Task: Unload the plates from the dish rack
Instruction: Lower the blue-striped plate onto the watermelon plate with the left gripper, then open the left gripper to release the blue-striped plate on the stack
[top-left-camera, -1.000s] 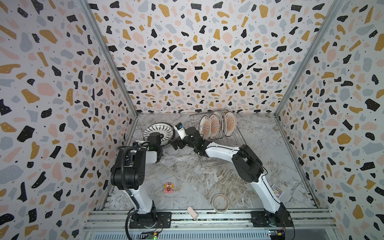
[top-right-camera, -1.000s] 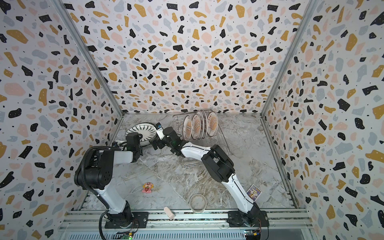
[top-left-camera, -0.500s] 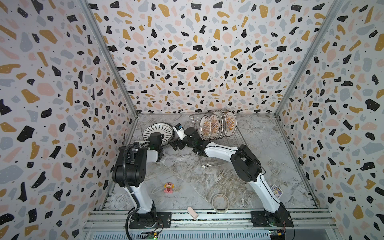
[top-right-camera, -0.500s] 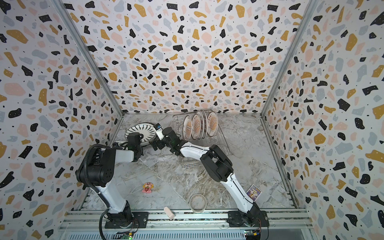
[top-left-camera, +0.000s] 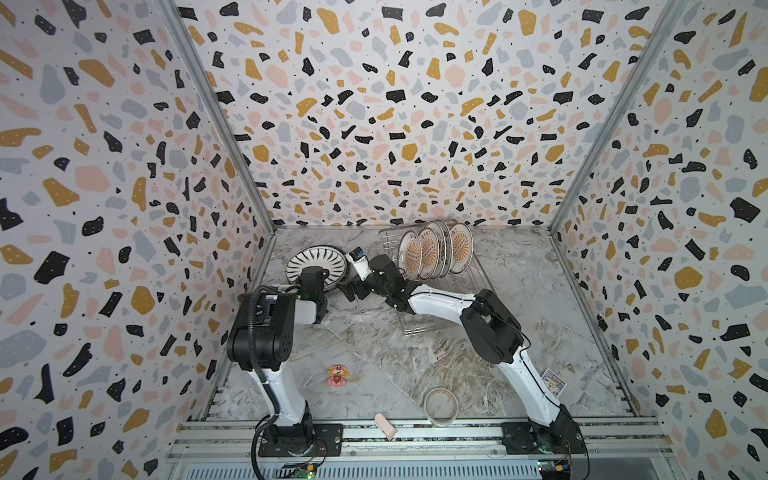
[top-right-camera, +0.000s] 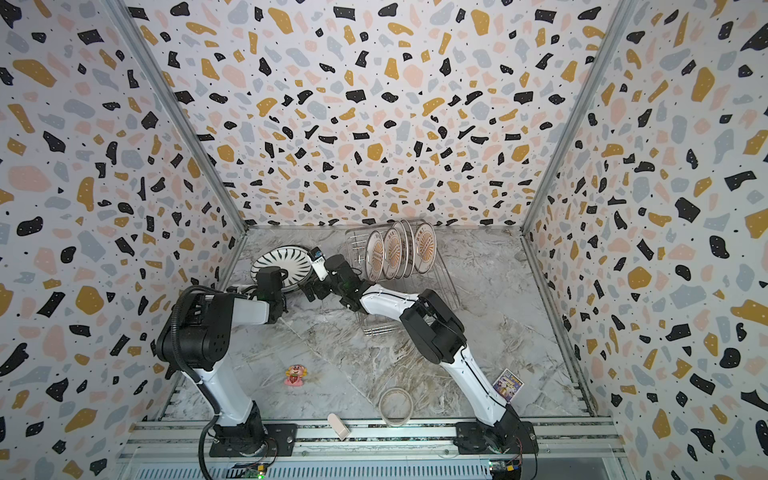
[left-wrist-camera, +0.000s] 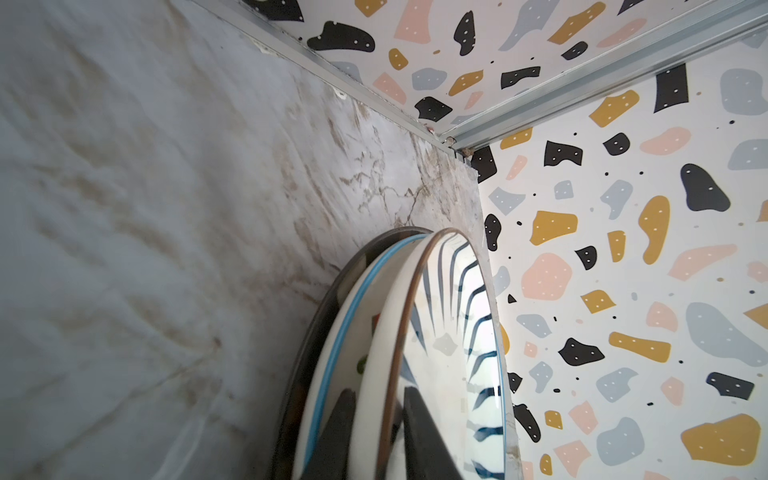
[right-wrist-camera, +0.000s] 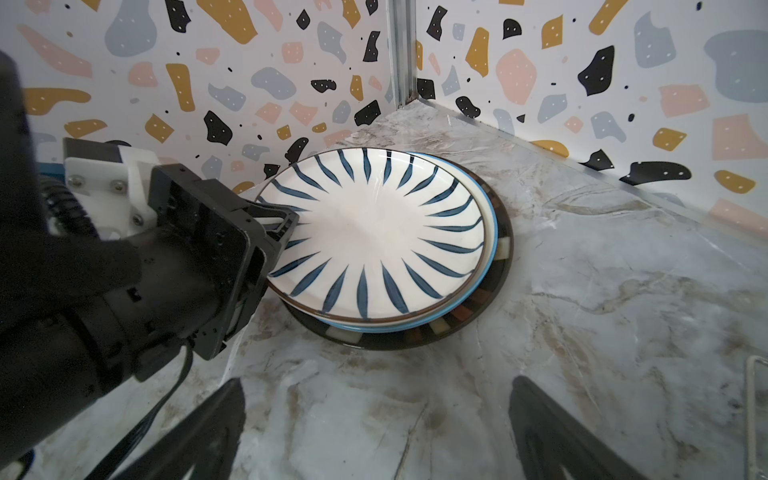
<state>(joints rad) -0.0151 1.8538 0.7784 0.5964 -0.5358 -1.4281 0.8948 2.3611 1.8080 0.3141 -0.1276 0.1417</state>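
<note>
At the near rim of the striped plate (right-wrist-camera: 374, 232): left gripper (right-wrist-camera: 291, 220), one finger above the rim and one below, as seen from the right wrist. In the left wrist view, fingers (left-wrist-camera: 428, 436) either side of that rim with only slivers of gap; cannot tell whether clamped or just clear. In both top views, fingertips hidden under the body of the left gripper (top-left-camera: 316, 272), so no reading of the grip there. Directly ahead of the left gripper, striped plate lying flat on a blue-rimmed plate (right-wrist-camera: 478, 193) and a dark plate (right-wrist-camera: 395, 338). All three layers visible only in the wrist views; in the top views, the striped face (top-right-camera: 278, 259) alone. Fingers of the right gripper (right-wrist-camera: 378, 386) spread wide, with nothing between them but bare table (right-wrist-camera: 582, 291). Stack just ahead of it, left gripper ahead and to one side. Behind and beside the right gripper (top-left-camera: 353, 291): rack (top-left-camera: 436, 329), whole only in the top views. In the right wrist view, a single wire at the frame edge. Upright on edge in the rack end just beside the right wrist: sunburst plates (top-left-camera: 432, 251), shown by the top views only.
</note>
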